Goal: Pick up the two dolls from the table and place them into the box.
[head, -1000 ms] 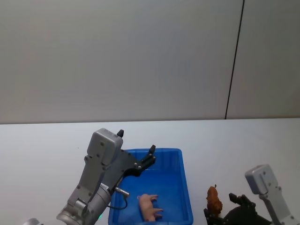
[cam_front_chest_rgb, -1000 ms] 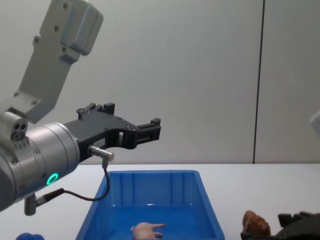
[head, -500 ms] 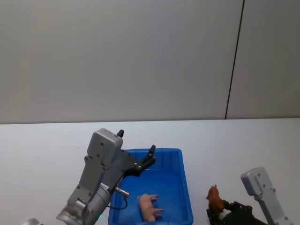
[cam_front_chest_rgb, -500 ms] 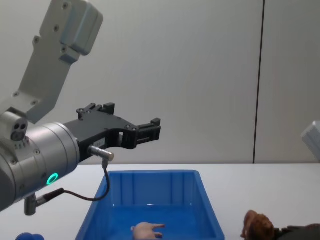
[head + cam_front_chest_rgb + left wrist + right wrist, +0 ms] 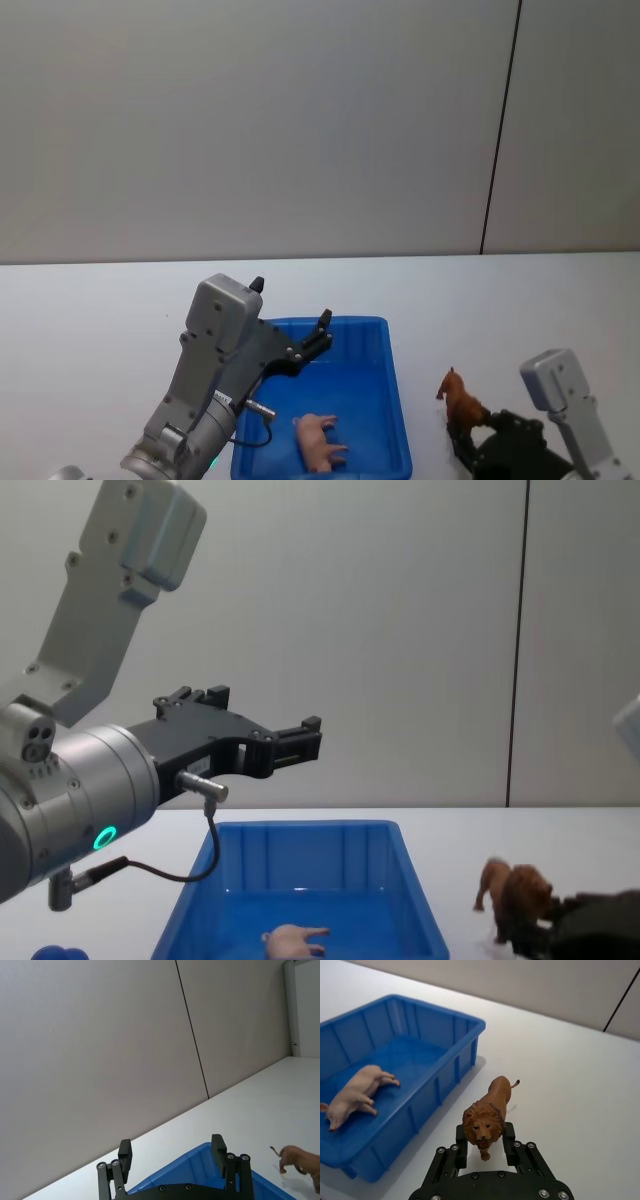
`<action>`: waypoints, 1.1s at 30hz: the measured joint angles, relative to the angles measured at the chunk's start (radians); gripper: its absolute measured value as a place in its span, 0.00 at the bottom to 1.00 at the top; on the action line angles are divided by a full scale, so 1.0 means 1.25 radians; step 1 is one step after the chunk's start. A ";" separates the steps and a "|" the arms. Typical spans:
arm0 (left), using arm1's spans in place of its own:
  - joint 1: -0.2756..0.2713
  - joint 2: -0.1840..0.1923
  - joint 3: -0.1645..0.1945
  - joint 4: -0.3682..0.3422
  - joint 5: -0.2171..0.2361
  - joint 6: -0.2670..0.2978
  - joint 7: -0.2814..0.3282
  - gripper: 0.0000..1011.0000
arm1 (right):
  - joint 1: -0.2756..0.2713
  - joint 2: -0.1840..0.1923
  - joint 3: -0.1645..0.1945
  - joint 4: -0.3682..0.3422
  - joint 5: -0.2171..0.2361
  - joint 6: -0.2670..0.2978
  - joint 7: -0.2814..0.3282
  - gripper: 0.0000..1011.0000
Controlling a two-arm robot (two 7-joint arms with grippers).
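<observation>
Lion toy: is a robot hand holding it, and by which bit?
Yes. The right gripper is shut on the lion, a finger on each side of its front, by the mane. The left gripper is open, empty.

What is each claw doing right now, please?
Left claw: open, empty, raised over the box.
Right claw: closed on the lion doll.

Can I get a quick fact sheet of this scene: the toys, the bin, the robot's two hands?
Pig: lying on its side inside the blue box.
Lion: outside the box, on its right, clamped at the front end by the right gripper.
Left gripper: open, empty, above the box.
Table: white.
Remaining: lion into box.
</observation>
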 joint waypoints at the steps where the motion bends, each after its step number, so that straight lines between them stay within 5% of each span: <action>1: 0.000 0.000 0.000 0.000 0.000 0.000 0.000 0.99 | 0.000 0.000 0.000 0.000 0.000 0.000 0.000 0.40; 16: 0.000 0.000 0.000 0.000 0.000 0.000 0.000 0.99 | 0.015 -0.005 -0.004 -0.070 -0.033 -0.042 0.027 0.40; 28: 0.000 0.000 0.000 0.000 0.000 0.000 0.000 0.99 | 0.083 -0.057 -0.030 -0.043 -0.047 0.013 0.126 0.41; 33: 0.000 0.000 0.000 0.000 0.000 0.000 0.000 0.99 | 0.112 -0.081 -0.043 -0.011 -0.052 0.042 0.157 0.54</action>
